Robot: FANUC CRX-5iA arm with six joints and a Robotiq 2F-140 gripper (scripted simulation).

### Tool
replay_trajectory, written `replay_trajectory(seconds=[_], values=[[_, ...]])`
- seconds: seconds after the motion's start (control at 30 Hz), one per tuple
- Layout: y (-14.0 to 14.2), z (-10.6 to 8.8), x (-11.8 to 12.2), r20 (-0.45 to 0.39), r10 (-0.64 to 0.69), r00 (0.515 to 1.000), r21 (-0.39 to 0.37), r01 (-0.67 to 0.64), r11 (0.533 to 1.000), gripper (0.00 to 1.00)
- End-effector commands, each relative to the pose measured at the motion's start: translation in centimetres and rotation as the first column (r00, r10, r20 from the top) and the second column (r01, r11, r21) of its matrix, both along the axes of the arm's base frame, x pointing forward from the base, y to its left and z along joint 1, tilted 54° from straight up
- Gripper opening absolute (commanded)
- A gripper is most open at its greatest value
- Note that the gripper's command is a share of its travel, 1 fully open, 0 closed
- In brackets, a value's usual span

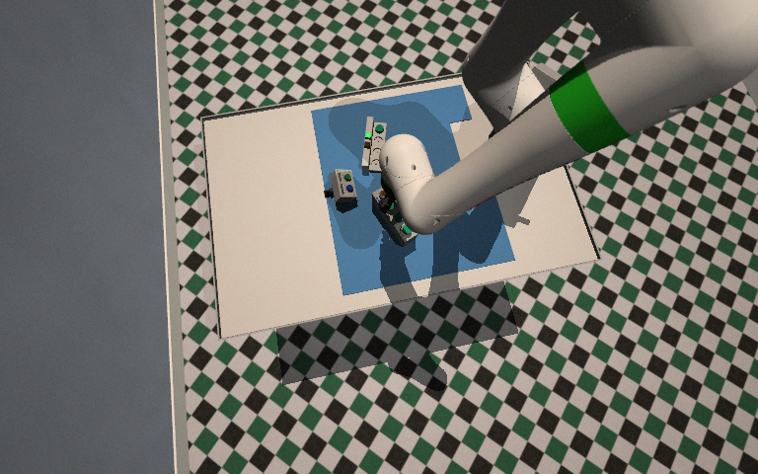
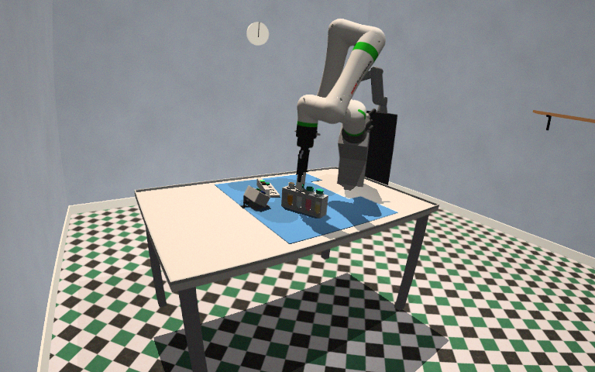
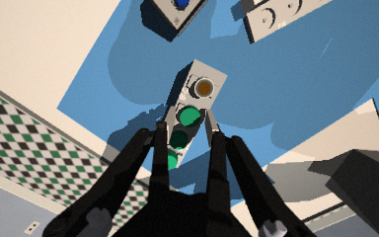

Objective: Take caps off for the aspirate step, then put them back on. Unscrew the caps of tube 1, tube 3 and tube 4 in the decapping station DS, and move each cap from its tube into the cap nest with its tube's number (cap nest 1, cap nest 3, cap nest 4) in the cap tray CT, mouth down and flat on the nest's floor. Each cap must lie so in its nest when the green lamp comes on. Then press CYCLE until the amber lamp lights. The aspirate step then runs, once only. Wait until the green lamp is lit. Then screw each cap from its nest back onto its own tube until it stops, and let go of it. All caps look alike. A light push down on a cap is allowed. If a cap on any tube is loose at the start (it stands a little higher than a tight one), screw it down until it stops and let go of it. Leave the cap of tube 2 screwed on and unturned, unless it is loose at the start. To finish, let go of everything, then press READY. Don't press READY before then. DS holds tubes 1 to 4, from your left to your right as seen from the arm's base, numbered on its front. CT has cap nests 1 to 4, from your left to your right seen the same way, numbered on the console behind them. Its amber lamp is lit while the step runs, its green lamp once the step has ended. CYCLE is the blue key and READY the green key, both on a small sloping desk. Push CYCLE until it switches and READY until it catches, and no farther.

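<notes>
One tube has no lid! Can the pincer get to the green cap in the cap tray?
Probably yes. The pincer is open and empty, and the green cap sits uncovered in the cap tray. It only needs to rise from the decapping station first.

- Walls — plain blue-grey, with a round white wall clock.
- Floor — checkered green, black and white, edged by a pale skirting.
- Table — cream top, grey legs.
- Wooden wall shelf at right.
</notes>
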State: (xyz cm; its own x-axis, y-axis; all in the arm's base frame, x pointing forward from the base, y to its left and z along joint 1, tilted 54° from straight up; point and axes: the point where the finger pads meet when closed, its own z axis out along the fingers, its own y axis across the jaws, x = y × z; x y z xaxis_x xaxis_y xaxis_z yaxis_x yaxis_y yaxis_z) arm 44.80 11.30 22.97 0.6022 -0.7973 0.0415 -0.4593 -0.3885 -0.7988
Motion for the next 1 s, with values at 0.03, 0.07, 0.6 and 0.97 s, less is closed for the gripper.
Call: replay_trajectory(seconds=[0.03, 0.07, 0.6, 0.97], values=[[-0.07, -0.05, 0.0, 0.084, 0.151, 0.985, -0.099, -0.143, 0.985, 0.35], [-0.08, -0.05, 0.0, 0.084, 0.151, 0.985, -0.099, -0.143, 0.985, 0.35], [-0.07, -0.04, 0.0, 0.084, 0.151, 0.985, -0.099, -0.143, 0.985, 0.0], [-0.05, -0.06, 0.02, -0.055, -0.027, 0.998, 0.1, 0.032, 0.994, 0.0]])
